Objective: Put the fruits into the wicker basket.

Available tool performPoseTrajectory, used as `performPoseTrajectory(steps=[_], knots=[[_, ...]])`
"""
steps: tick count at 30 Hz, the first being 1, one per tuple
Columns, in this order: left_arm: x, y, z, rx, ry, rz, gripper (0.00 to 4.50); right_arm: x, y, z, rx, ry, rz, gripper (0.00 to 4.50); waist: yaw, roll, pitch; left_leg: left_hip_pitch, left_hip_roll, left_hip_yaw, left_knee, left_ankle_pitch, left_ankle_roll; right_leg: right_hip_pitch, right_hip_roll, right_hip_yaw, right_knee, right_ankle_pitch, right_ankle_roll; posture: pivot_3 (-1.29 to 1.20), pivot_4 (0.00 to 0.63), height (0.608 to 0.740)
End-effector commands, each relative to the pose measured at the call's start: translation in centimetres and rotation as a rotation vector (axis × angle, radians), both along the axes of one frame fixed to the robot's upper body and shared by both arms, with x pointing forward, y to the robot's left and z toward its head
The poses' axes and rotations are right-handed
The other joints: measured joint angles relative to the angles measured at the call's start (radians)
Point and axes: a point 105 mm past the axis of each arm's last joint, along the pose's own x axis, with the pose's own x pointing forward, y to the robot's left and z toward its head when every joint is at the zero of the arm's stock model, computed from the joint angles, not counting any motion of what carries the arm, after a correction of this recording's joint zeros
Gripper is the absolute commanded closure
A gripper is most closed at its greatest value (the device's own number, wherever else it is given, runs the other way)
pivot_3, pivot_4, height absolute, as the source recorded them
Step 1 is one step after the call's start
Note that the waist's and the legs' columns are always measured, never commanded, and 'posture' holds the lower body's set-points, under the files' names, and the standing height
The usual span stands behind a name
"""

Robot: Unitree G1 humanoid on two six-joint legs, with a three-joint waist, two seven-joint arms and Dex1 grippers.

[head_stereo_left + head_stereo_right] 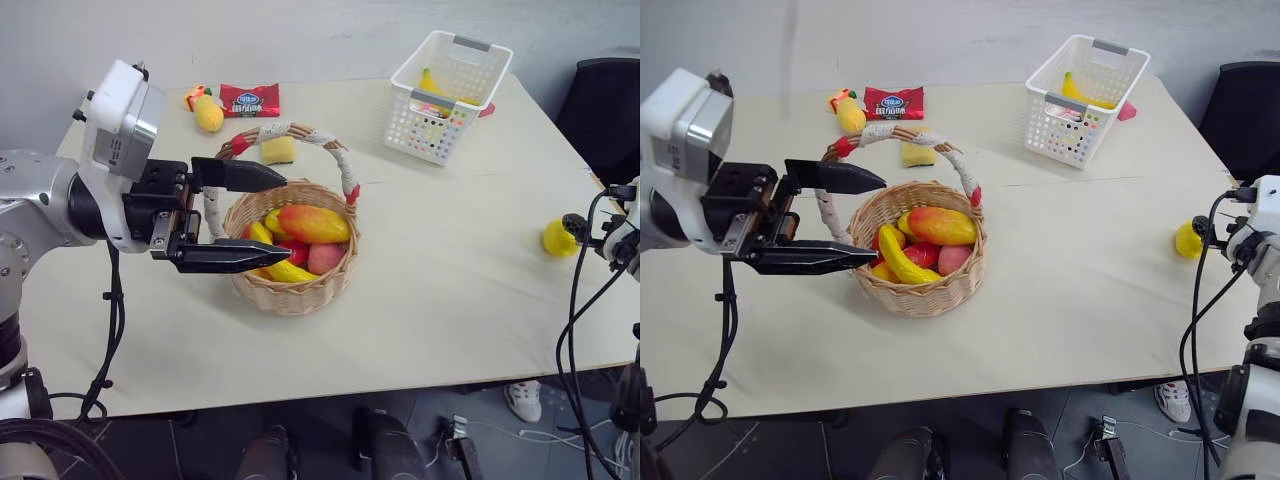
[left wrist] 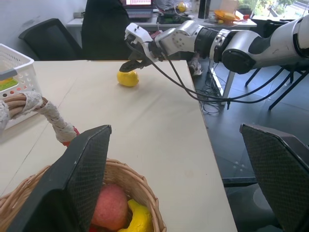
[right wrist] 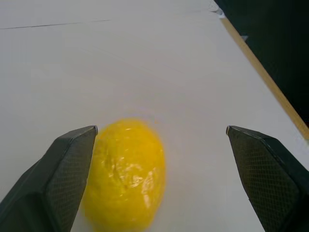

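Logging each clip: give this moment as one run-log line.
right claw: open, lemon below fingers, ungrasped | left claw: open, beside wicker basket | banana: in basket

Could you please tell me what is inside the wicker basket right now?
The wicker basket holds a banana, a mango-like orange fruit and red fruits; anything beneath them is covered.

Even, bright light is falling over the pale table; shadows are lying soft and faint; glare is glinting on the lemon, which is showing slightly blurred; the head views are staying sharp throughout.
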Motion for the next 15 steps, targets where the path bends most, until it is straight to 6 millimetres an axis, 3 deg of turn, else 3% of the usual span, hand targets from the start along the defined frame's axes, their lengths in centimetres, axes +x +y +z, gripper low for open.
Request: performPoseTrajectory(steps=[1,12,15], knots=[[-0.7,0.2,0.7,-0.004,-0.040,0.012,0.00,0.5,-0.4,-0.2,0.001,-0.022,-0.027,0.05,-0.004,0.000,0.000,0.000,0.000,0.000,0.000,0.000,0.000,0.000,0.000,0.000,0.000,0.000,0.000,0.00,0.150,0.740],[-0.7,0.3,1.1,-0.001,-0.050,0.040,0.00,0.9,-0.2,-1.1,0.096,-0.013,-0.019,0.05,-0.011,0.000,0.000,0.000,0.000,0.000,0.001,0.000,0.000,0.001,0.000,0.000,0.000,0.000,0.000,0.00,0.150,0.740],[-0.6,0.3,1.2,-0.001,-0.059,0.040,0.00,1.3,1.2,-0.9,0.133,-0.003,0.077,0.42,-0.012,0.000,0.000,0.000,0.000,-0.001,0.001,0.000,0.000,0.001,0.000,0.000,0.000,0.000,0.000,0.00,0.150,0.740]])
